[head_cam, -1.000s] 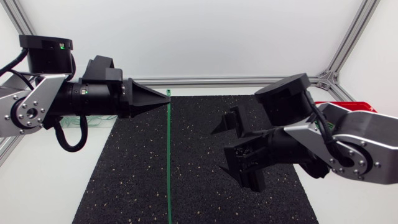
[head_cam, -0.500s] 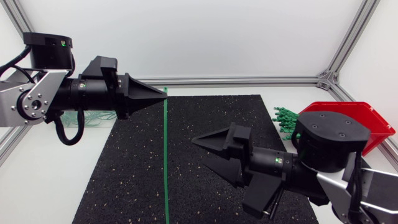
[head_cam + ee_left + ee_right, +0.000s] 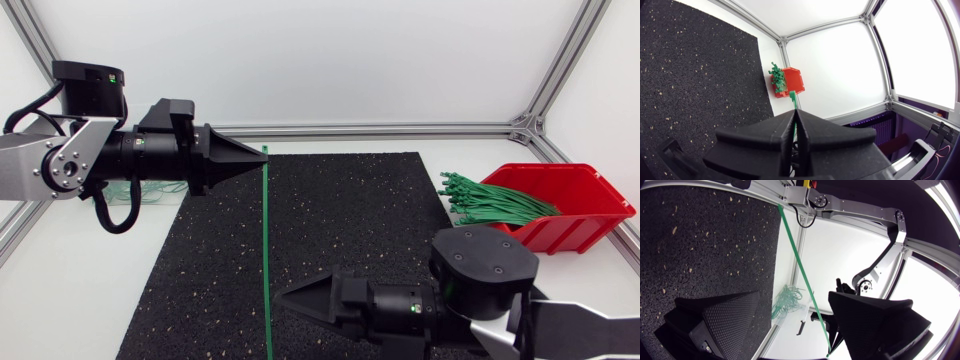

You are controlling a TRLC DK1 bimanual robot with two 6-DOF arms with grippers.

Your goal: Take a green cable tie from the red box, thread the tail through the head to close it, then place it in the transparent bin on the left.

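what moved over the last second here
The right gripper swung left and toward the near edge over the black mat. It is now open, with its tips close to the green cable tie. That uncovered the red box. The left gripper turned slightly and stayed shut on one end of the tie.
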